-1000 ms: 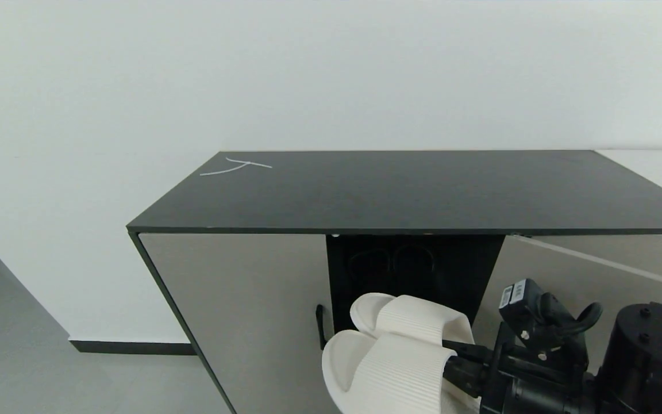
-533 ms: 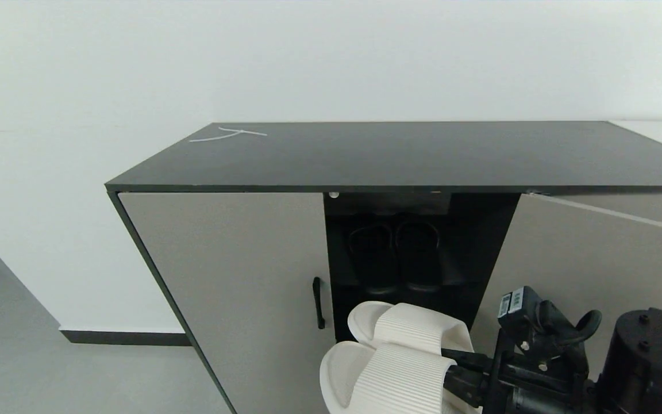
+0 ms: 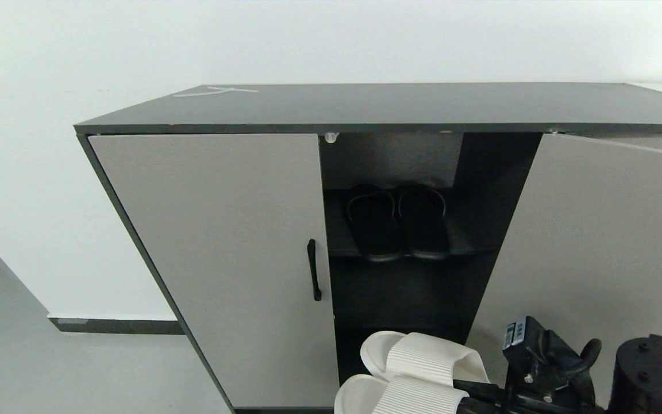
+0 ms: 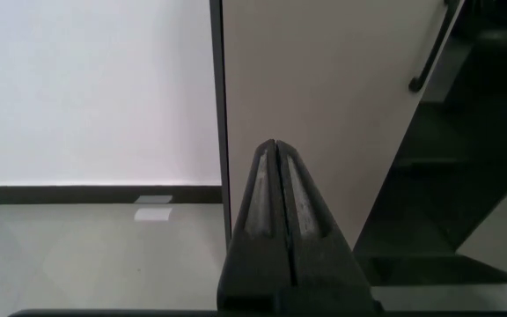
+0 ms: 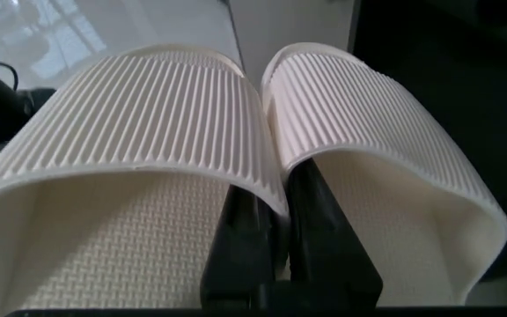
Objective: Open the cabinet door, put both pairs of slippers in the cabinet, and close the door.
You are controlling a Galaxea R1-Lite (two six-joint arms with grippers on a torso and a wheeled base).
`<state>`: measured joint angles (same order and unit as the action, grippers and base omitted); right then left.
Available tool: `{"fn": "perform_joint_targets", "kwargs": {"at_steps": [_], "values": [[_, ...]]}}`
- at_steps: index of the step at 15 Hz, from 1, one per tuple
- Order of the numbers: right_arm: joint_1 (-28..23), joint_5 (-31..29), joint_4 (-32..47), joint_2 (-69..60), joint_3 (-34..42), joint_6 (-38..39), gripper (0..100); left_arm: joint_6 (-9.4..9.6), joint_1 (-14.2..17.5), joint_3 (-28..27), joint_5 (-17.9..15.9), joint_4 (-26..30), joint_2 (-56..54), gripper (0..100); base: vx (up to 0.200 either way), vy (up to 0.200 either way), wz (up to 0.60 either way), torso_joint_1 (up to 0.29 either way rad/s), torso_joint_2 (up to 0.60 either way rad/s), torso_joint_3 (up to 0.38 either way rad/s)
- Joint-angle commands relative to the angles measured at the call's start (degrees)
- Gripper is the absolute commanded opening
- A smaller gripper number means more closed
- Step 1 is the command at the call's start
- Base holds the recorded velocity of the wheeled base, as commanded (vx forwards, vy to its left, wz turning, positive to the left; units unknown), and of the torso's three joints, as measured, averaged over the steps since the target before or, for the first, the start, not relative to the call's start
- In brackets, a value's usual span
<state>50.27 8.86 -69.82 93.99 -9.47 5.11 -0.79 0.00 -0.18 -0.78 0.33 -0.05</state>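
The low black-topped cabinet (image 3: 365, 106) sits higher in the head view than a second ago. The whole picture has shifted, so the camera has dropped and the furniture has not moved. The cabinet's pale grey right door (image 3: 595, 241) stands open, and the matching left door (image 3: 210, 247) is closed. The lower viewpoint reveals a pair of black rubber slippers (image 3: 397, 221) on the upper shelf, so one pair is stowed. The pair of white ribbed foam slippers (image 3: 417, 368) hangs near the opening, probably level with the lower shelves. The right gripper (image 5: 280, 220) is clamped on the inner edges of their two straps. The left gripper (image 4: 275, 202), near the left door's outer edge, is closed on nothing. A white chalk-like mark (image 3: 216, 91) on the top spells nothing, and the wrist's barcode stickers (image 3: 512, 336) are too small to read.
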Motion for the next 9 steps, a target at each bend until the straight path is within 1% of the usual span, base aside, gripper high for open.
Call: {"fn": "perform_joint_targets", "kwargs": {"at_steps": [1,3,4,5,7,8,9], "values": [[0.1,-0.2,-0.1,1.3,1.1,0.9,0,0.0,0.0,0.0,0.0,0.0,0.0,0,0.0,0.0,0.0,-0.129,0.46,0.32],[-0.1,-0.2,-0.5,3.4,0.9,2.7,0,0.0,0.0,0.0,0.0,0.0,0.0,0,0.0,0.0,0.0,-0.093,0.37,0.274],[-0.8,-0.4,-3.0,7.2,0.9,3.9,0,0.0,0.0,0.0,0.0,0.0,0.0,0,0.0,0.0,0.0,-0.036,0.16,0.115],[-0.9,-3.5,-8.0,12.1,0.9,4.2,0,-0.09,0.0,0.0,0.0,0.0,0.0,0,0.0,0.0,0.0,-0.017,0.1,0.051],[-0.9,-12.4,-18.7,22.5,0.1,4.4,0,-0.09,0.0,0.0,0.0,0.0,0.0,0,0.0,0.0,0.0,0.0,0.0,0.0],[-0.9,-15.9,-20.2,26.0,-0.5,4.4,0,-0.09,0.0,0.0,0.0,0.0,0.0,0,0.0,0.0,0.0,0.0,0.0,0.0],[-0.9,-20.9,-20.2,27.8,-2.5,4.2,0,-0.09,0.0,0.0,0.0,0.0,0.0,0,0.0,0.0,0.0,0.0,0.0,0.0]]}}
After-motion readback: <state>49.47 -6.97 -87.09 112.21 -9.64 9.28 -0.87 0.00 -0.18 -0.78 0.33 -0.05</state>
